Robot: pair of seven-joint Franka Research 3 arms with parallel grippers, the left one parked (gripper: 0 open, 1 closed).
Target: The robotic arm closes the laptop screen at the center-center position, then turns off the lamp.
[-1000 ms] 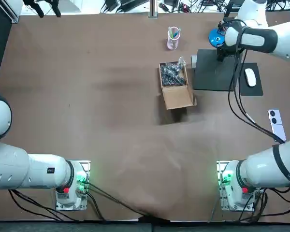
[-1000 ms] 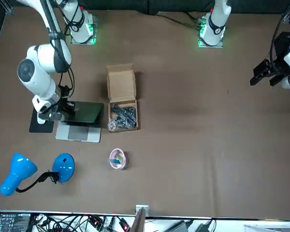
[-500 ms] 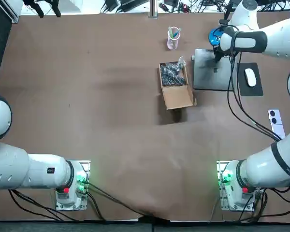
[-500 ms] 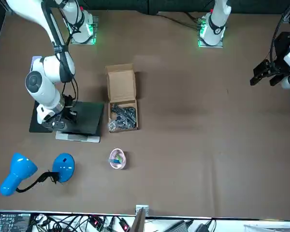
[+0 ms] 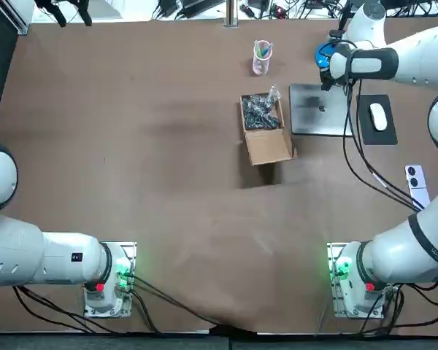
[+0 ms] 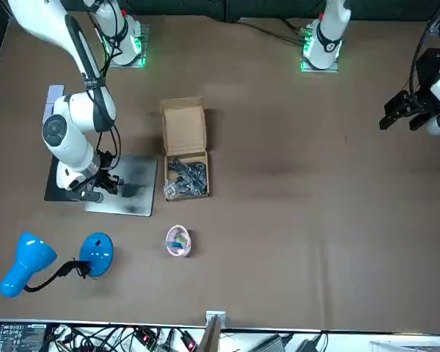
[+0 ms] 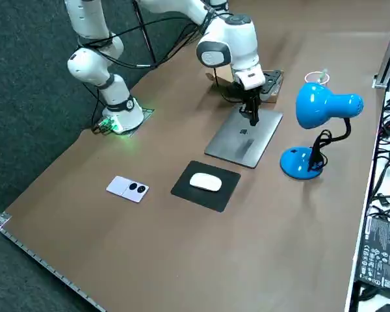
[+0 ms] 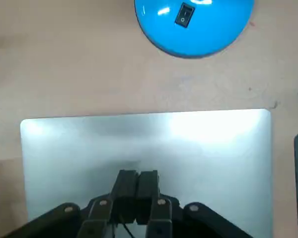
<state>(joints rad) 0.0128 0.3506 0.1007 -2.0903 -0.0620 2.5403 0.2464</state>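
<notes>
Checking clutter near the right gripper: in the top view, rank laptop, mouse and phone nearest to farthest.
1. Laptop, closed, directly under the right gripper.
2. Mouse, toward the robot's right.
3. Phone, farther right, nearer the bases.

Jaws over laptop (image 7: 240, 144) — lamp (image 7: 320, 104) behind it.

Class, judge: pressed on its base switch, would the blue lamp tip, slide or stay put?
The lamp probably stays put under a downward press: its round base is wide and flat. A sideways push higher up could tip it, since the big head overhangs on a thin neck. The right gripper, shut, sits over the closed laptop.
</notes>
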